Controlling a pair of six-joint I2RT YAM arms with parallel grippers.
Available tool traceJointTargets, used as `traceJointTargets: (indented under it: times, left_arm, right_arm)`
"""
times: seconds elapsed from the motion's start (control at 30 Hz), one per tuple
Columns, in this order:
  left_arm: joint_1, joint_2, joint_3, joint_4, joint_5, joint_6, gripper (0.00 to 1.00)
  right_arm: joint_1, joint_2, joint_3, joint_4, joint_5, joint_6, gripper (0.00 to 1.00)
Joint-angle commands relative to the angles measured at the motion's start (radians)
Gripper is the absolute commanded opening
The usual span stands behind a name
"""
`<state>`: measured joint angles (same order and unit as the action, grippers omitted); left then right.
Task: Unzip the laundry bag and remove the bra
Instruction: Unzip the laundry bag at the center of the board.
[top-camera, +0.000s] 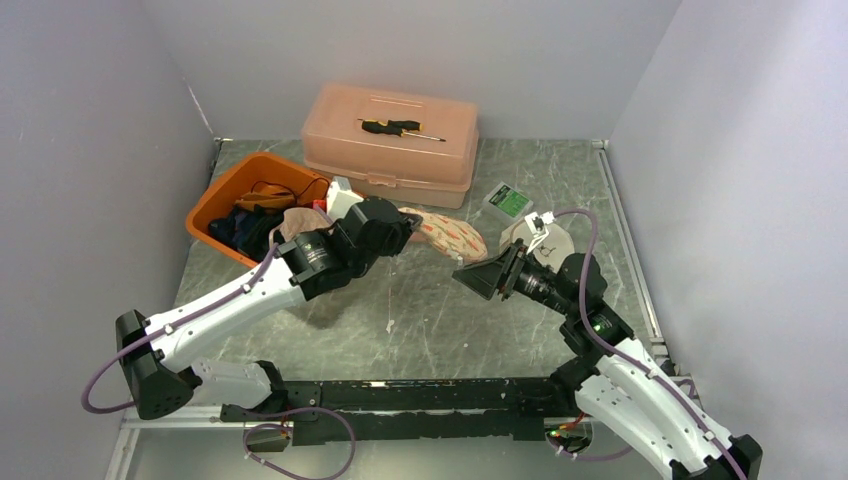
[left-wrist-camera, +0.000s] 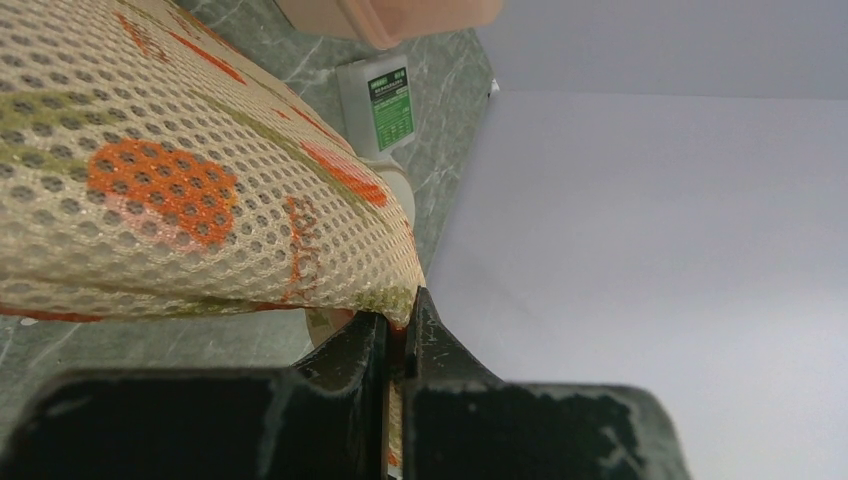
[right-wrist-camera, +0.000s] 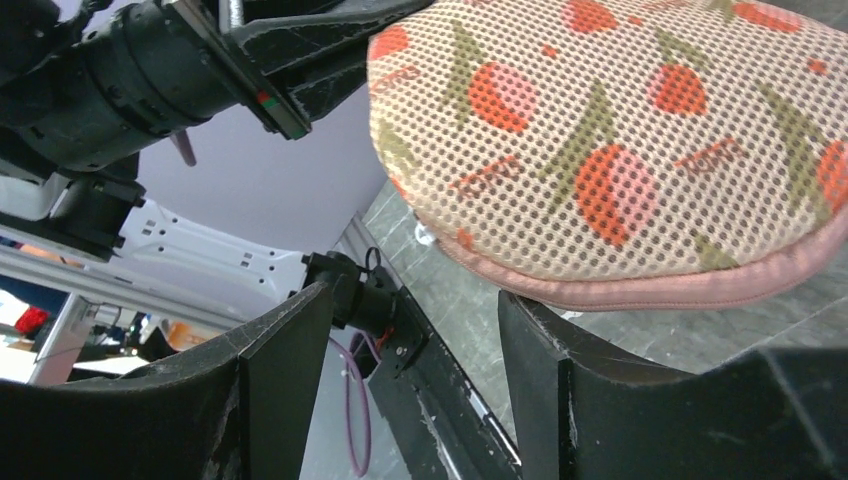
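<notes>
Both arms are bolted at the near edge of the desk (top-camera: 430, 330) and reach inward toward its middle.

Right hand (top-camera: 485, 275) (right-wrist-camera: 415, 330): fingers (right-wrist-camera: 280, 340) set wide apart, gripping nothing. Its opening faces the laundry bag (top-camera: 450, 235) (right-wrist-camera: 620, 140), whose pink-bound rim sits just ahead of the fingertips. Contact between the rim and the right-side fingertip cannot be confirmed.

Left hand (top-camera: 395, 232) (left-wrist-camera: 400, 325): fingers (left-wrist-camera: 340, 350) pressed together on the edge of the bag, with a thin fold of mesh pinched between the tips. In the left wrist view the bag (left-wrist-camera: 180, 180) rises away from that pinch point.

The bag is a beige mesh pouch printed with red-orange fruit and green leaves. It lies between the two hands near the centre of the desk, the left hand at one end and the right hand at the other. Zip state: cannot tell, as no slider or open seam can be made out in any view. Contents cannot be made out through the mesh.

Farther back on the left stands an orange bin (top-camera: 225, 195) with dark and mixed clothing (top-camera: 255, 225) piled in it, close behind the left hand. On the right, beyond the bag, a small green-labelled packet (top-camera: 508, 201) (left-wrist-camera: 385, 100) lies flat on the desk.

Against the back wall is a peach-coloured toolbox (top-camera: 390, 140), lid shut, with two yellow-and-black screwdrivers (top-camera: 400, 127) lying on top.
</notes>
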<state>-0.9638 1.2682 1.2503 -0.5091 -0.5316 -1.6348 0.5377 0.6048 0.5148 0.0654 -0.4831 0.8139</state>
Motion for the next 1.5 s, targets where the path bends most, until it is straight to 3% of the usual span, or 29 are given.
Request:
traceJointTargets:
  times: [0.0,0.3,0.63,1.03,1.47]
  left_arm:
    - [-0.004,-0.01,0.056,0.011,-0.025,0.015,0.03]
    - [-0.006,-0.013,0.043,0.002,-0.022,-0.013,0.03]
    - [-0.007,0.004,0.05,-0.012,-0.03,-0.033,0.03]
    - [-0.006,0.013,0.054,-0.025,-0.037,-0.041,0.03]
    - [-0.006,0.012,0.047,-0.016,-0.036,-0.036,0.02]
  right_arm:
    - [0.004,0.002,-0.017,0.101,0.058,0.021,0.63]
    - [0.004,-0.013,-0.106,0.297,0.133,0.14,0.57]
    - [0.008,0.036,-0.134,0.458,0.103,0.212,0.52]
    - [0.014,0.049,-0.129,0.464,0.106,0.21,0.44]
    - [0.014,0.01,-0.127,0.358,0.162,0.177,0.3]
